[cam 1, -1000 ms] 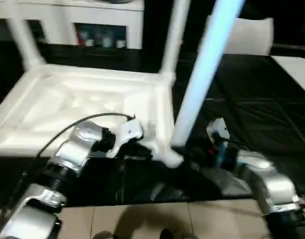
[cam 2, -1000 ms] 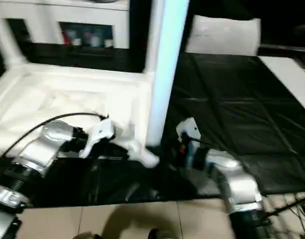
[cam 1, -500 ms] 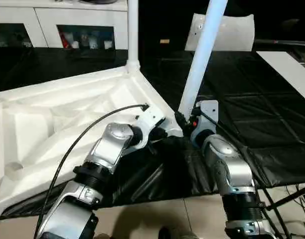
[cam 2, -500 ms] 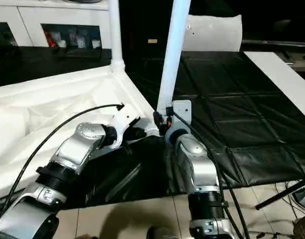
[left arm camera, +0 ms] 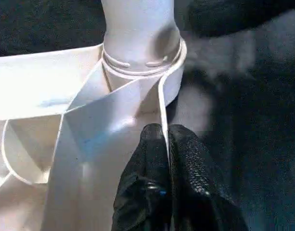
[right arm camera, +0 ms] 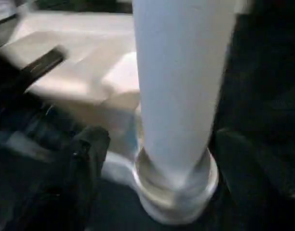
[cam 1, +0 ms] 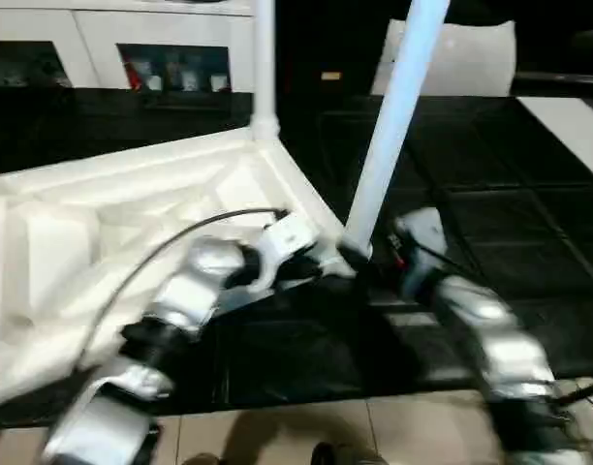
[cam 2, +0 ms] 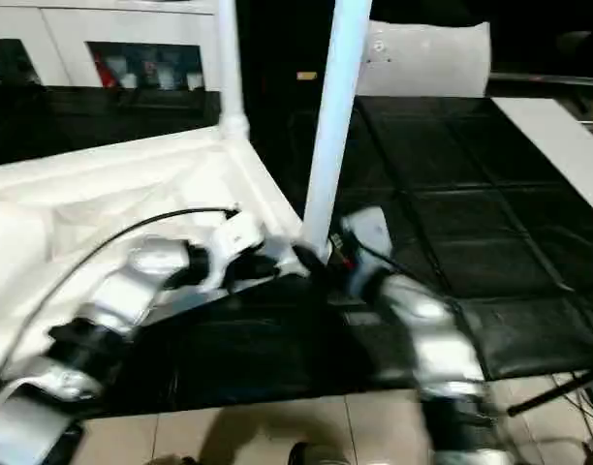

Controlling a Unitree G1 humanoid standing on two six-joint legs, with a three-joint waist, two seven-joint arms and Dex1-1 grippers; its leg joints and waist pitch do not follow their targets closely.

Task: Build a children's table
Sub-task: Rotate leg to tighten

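One tabletop [cam 1: 132, 208] lies upside down on a black mat [cam 1: 490, 194], ribbed underside up. Two legs are visible: a near leg [cam 1: 389, 136] standing in the corner socket [left arm camera: 140, 62] closest to the grippers, and a far leg [cam 1: 264, 63] standing upright in the next corner behind it.

Left gripper [left arm camera: 166, 132]: the two black fingers [left arm camera: 186, 159] are pinched together on the tabletop's thin rim wall, just short of the near socket; the rim edge runs up between the fingertips. The near leg's base sits directly ahead of these jaws.

Right gripper [right arm camera: 157, 139]: two dark fingers [right arm camera: 89, 149] stand wide apart, one to each side of the near leg's base. The leg rises between the jaws with a gap on both sides, so the fingers are clear of it; the socket collar sits just below and between them.

In the head views the two grippers meet at the same corner, the left on the rim side and the right [cam 1: 374, 254] on the mat side.

Behind: one white cabinet [cam 1: 112, 29], one flat white bag [cam 1: 461, 58], one white board [cam 1: 568, 121] at the mat's edge.
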